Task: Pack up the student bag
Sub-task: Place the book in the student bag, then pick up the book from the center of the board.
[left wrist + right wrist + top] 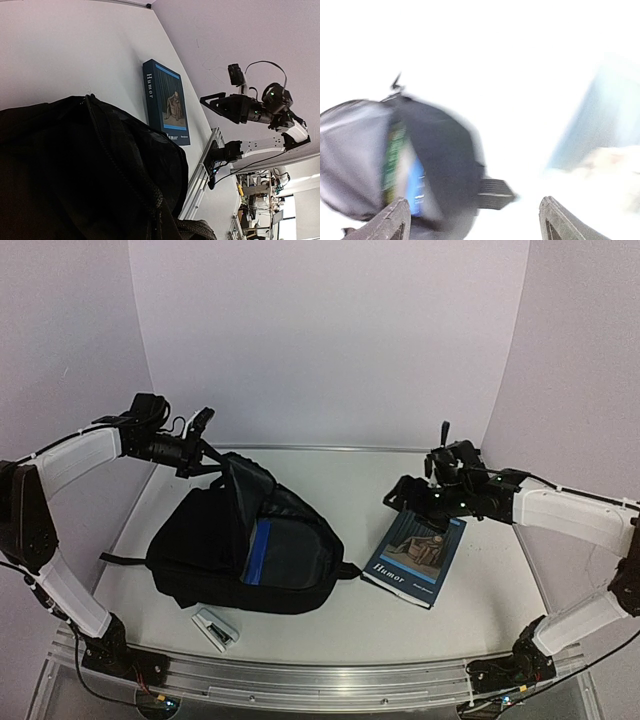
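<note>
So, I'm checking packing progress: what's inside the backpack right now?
Through the opening of the backpack a blue item and a green one show. Black fabric covers the deeper interior, so that part cannot be judged. The book lies outside, on the table.

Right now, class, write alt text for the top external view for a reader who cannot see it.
A black backpack lies open on a white table, the left gripper holding up its flap. To its right lies a book titled Humor, the open right gripper hovering at its far corner.

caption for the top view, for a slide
Left gripper holds up the flap of the bag; right gripper, open, poised at the book.
</note>
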Controlling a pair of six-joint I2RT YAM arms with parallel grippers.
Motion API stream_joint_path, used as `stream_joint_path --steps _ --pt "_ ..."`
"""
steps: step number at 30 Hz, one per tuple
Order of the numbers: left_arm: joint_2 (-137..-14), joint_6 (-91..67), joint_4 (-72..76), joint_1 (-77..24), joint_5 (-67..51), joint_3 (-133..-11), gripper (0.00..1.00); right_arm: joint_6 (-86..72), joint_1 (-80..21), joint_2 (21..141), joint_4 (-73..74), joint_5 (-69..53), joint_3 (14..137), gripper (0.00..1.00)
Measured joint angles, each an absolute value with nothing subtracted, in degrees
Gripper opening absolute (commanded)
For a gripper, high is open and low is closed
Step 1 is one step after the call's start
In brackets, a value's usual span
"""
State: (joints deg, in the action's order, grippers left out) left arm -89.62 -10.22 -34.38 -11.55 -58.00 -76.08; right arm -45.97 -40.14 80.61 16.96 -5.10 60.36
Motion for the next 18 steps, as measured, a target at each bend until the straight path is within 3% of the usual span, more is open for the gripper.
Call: stream_joint_path --steps 10,18 --pt "-89.6 -9.2 -34.3 -11.6 -57.3 -74.9 0.0 -45.9 -18.5 69.3 19.9 -9.9 43.1 0.92" --pt "-89.6 -9.0 -34.0 -11.6 -57.3 -74.2 0.0 -44.8 -11.6 66.3 19.7 -12.9 36.6 0.91"
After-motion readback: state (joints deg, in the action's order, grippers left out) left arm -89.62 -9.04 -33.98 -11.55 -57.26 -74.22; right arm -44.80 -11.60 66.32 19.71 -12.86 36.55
